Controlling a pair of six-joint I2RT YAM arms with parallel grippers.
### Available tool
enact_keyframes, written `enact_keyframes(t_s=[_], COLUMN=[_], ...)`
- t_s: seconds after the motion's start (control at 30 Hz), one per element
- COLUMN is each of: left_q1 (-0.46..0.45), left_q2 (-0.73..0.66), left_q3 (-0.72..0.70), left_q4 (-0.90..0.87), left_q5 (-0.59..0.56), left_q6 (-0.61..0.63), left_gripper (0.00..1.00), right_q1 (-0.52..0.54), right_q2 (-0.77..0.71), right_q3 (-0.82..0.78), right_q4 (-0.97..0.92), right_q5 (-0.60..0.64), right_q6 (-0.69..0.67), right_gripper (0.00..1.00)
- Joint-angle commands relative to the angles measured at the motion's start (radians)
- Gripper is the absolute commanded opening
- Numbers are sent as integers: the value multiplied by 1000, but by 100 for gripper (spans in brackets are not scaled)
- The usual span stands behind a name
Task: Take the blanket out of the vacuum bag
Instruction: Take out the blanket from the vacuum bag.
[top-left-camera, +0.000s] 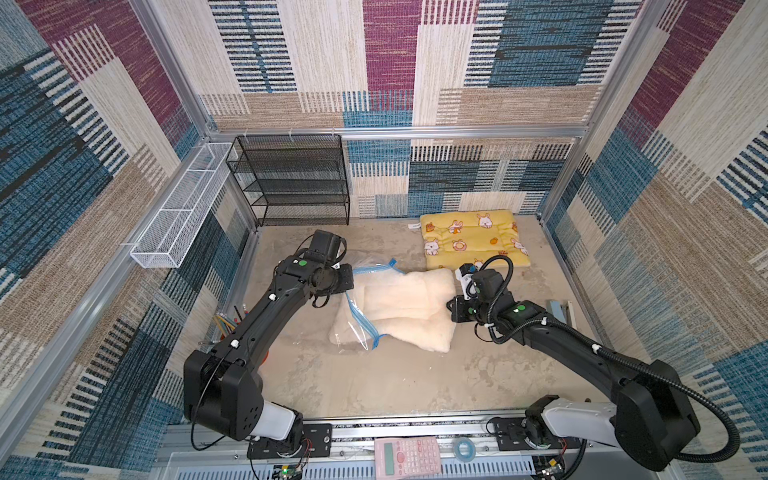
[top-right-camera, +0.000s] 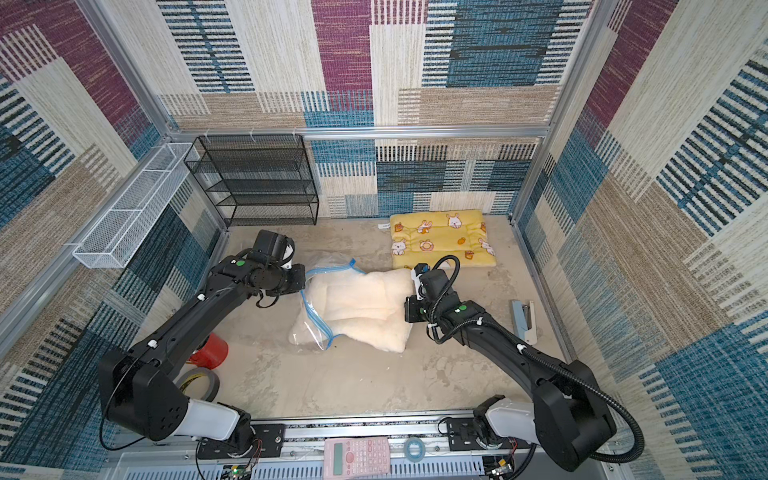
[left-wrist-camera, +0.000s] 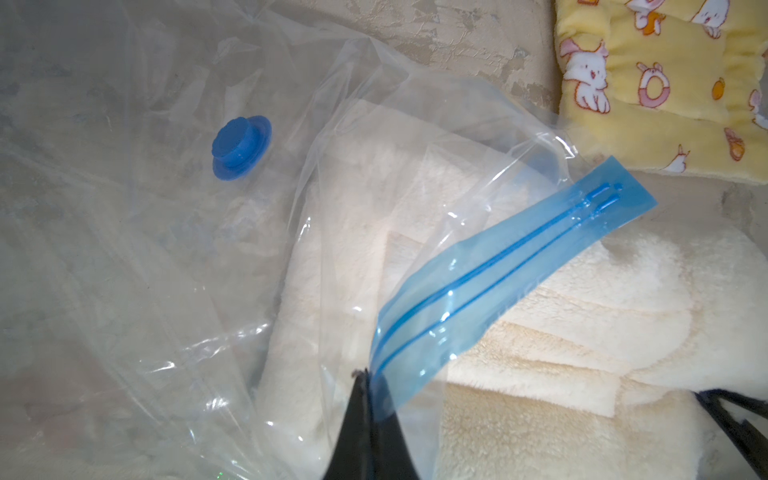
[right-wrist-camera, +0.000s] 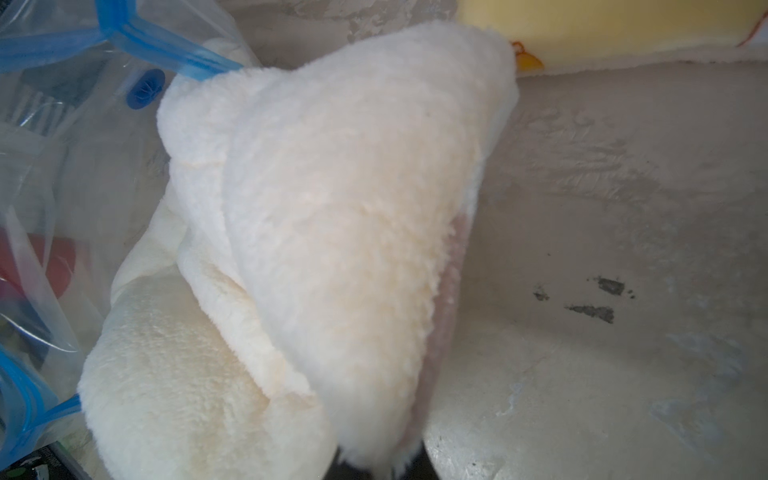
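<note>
Beige mottled tabletop (top-left-camera: 395, 382): carries all items. Cream fleece folded blanket (top-left-camera: 409, 303): lies at table centre; its left portion sits inside the bag, its right portion protrudes from the open mouth. Large clear crinkly plastic vacuum bag (left-wrist-camera: 166, 249): lies slack on the table, to the left of the protruding fleece. Yellow cartoon-print padded mat (top-left-camera: 473, 239): near the rear wall, just beyond the blanket. Right gripper (top-left-camera: 451, 306): pressed together on the blanket's right edge, which is raised. Left gripper (left-wrist-camera: 365, 376): pinching the blue zip-seal strip (left-wrist-camera: 498, 266). Round blue valve cap (left-wrist-camera: 241, 147): on the bag's upper film.
</note>
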Motion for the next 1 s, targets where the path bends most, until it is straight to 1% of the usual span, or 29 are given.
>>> enact_keyframes(t_s=[0.0, 0.47, 0.7, 0.83, 0.97], left_q1=[1, 1, 1, 2, 2], left_q2=[-3, -2, 2, 4, 7], left_q3=[7, 8, 8, 8, 10], left_q4=[-7, -7, -5, -6, -6], left_q5=[-14, -5, 2, 5, 9], left_q6=[15, 15, 15, 16, 15], left_gripper=[0, 0, 0, 0, 0], right_q1=[-2, -3, -3, -3, -3], right_q2=[-6, -72, -142, -195, -217], right_q3=[-4, 3, 18, 7, 17], right_q4=[-9, -17, -12, 31, 47], right_q5=[61, 99, 66, -2, -46], right_q6=[13, 27, 21, 13, 11], right_gripper=[0, 0, 0, 0, 0])
